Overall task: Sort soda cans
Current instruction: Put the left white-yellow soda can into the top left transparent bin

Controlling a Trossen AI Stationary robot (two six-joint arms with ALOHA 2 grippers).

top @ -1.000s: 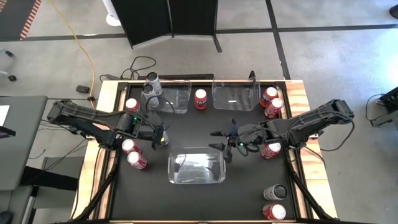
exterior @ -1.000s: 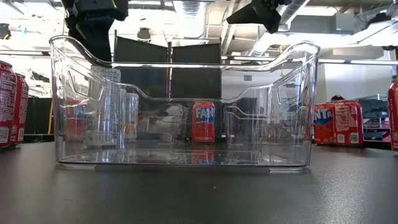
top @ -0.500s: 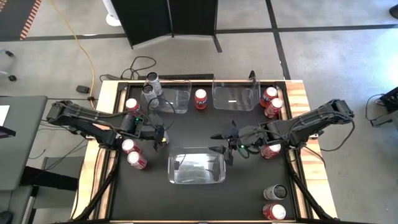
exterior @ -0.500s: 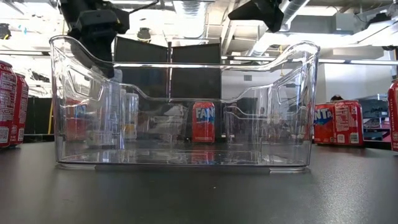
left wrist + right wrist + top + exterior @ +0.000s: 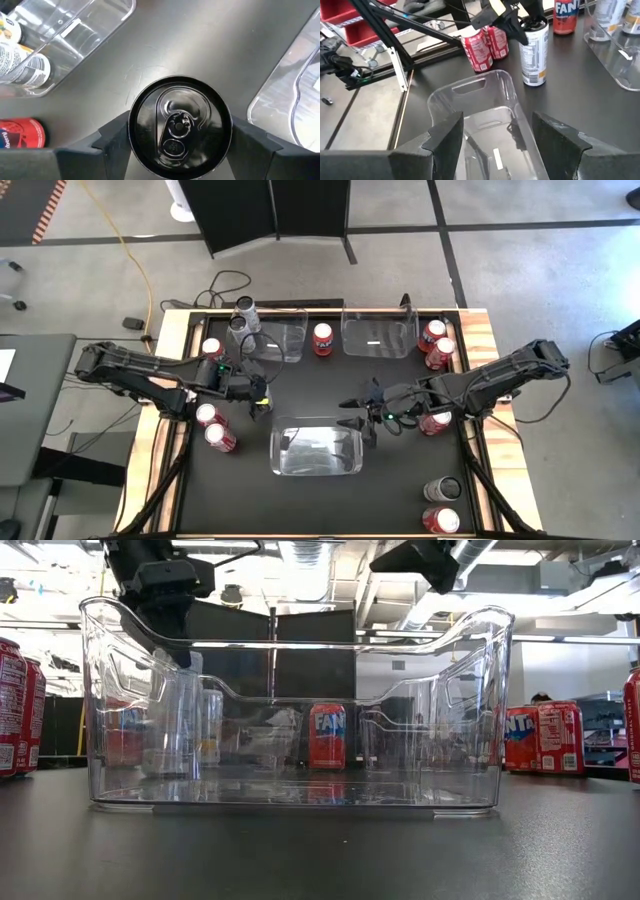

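Left tool (image 5: 177, 150) clenched around 1 silver-grey cylindrical metal soda can (image 5: 180, 127); right tool (image 5: 497, 137) released.

The left tool grips the silver-grey can by its sides, the can standing upright on the black counter (image 5: 300, 500) between the clear rectangular plastic bin (image 5: 316, 448) at the centre and another clear plastic bin (image 5: 283, 340) at the far edge. The right tool hovers with fingers spread above the central bin's right end. 2 red metal soda cans (image 5: 214, 426) stand together near the counter's left edge.

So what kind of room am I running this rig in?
Probably a lab or industrial workshop, not a home: bare concrete floor with a yellow cable, exposed ceiling ducts, and a black-topped wooden-edged table holding clear plastic bins and red soda cans.
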